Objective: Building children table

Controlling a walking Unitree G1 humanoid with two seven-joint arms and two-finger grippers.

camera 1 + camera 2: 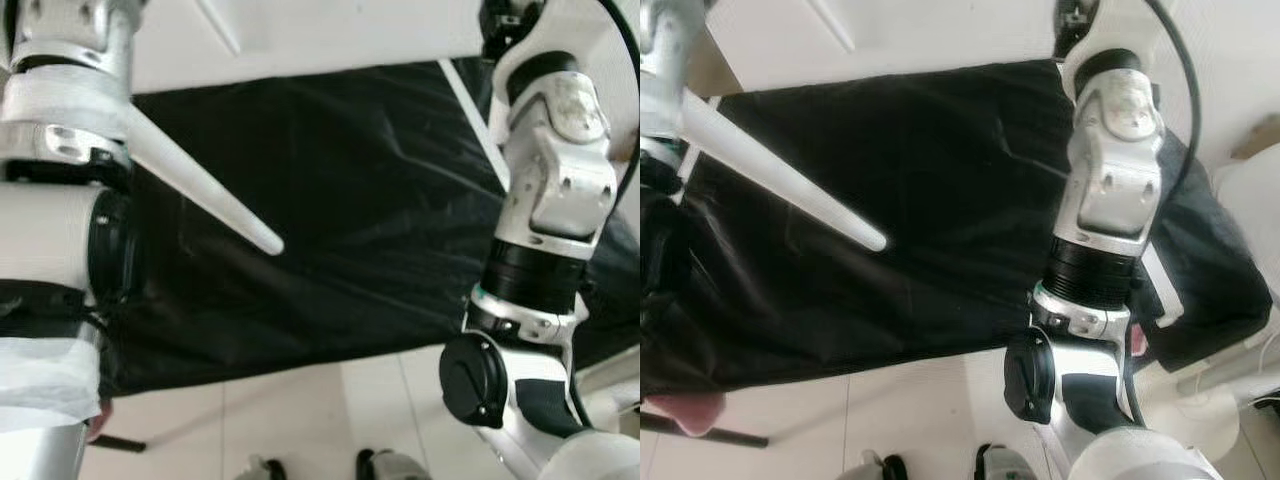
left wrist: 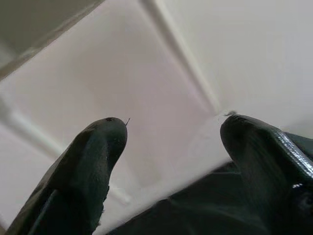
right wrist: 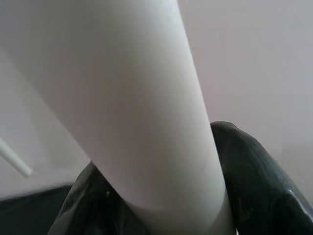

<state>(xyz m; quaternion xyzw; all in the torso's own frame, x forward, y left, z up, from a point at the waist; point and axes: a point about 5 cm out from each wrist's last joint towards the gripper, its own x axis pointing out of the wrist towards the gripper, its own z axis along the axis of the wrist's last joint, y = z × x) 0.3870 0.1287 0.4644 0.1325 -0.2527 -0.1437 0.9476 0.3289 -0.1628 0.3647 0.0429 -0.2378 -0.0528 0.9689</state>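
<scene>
A tapered white table leg (image 1: pixel 200 190) slants out from behind my left arm, and its tip hangs over a black sheet (image 1: pixel 350 220). A white panel (image 1: pixel 330 30) lies along the sheet's far edge. My left gripper (image 2: pixel 171 132) is open with nothing between its fingers, facing the white panel and the sheet's edge. My right arm (image 1: pixel 545 200) reaches up at the right. In the right wrist view my right gripper (image 3: pixel 166 196) is shut on a thick white leg (image 3: pixel 127 98) that runs between its fingers (image 3: pixel 254 176).
The black sheet covers a low surface in front of me and drapes over its near edge. Pale tiled floor (image 1: pixel 300 420) lies below it, with my feet (image 1: pixel 380 465). A white round base (image 1: pixel 1200 410) stands at the right and something pink (image 1: pixel 685 410) at the left.
</scene>
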